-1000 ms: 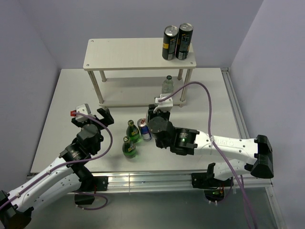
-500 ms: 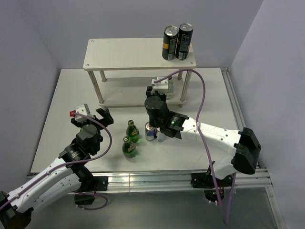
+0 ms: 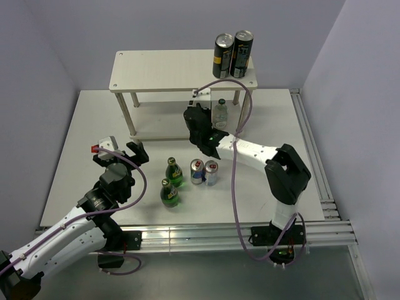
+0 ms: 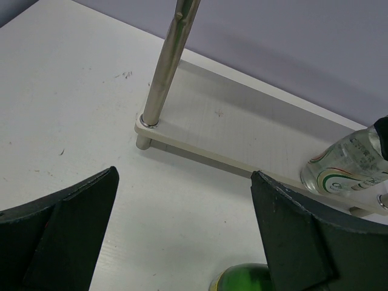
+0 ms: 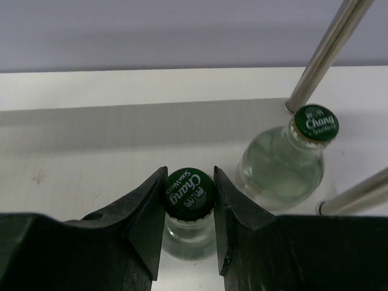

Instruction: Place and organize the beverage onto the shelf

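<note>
Your right gripper is clamped on the cap of a clear green-capped bottle over the shelf lower board; second clear bottle stands at two o'clock; left gripper hangs with fingers spread

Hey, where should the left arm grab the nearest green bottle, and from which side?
Probably best to take the nearest green bottle by its neck, coming down from the left, where the open left gripper is. It stands upright, so the narrow neck fits between the fingers. The other green bottle stands close behind it and the cans stand to its right, so those sides look cramped.
</note>
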{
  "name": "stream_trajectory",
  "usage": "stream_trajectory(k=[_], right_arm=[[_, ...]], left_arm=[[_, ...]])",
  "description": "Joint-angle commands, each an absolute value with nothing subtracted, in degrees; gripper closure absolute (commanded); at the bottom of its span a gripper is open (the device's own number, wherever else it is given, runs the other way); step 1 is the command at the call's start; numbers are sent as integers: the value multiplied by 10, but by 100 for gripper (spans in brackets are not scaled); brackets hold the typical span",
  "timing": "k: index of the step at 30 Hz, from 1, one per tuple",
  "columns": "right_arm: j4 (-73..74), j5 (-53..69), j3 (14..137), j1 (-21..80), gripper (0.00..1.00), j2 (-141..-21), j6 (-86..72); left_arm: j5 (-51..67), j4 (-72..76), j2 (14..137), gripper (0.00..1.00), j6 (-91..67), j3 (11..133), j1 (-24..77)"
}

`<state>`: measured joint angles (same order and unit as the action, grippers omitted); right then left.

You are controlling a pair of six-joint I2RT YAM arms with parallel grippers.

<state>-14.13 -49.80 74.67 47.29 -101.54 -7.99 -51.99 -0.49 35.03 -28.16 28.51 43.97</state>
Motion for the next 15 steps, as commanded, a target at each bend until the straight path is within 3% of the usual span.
stream_trajectory(k=[1, 15], right_arm=[[-249, -500, 816, 458, 100, -1019, -56], [-328, -533, 799, 436, 100, -1073, -45]], left_arm=[[-528, 2, 349, 3, -284, 287, 438], [-532, 2, 356, 3, -284, 290, 438]])
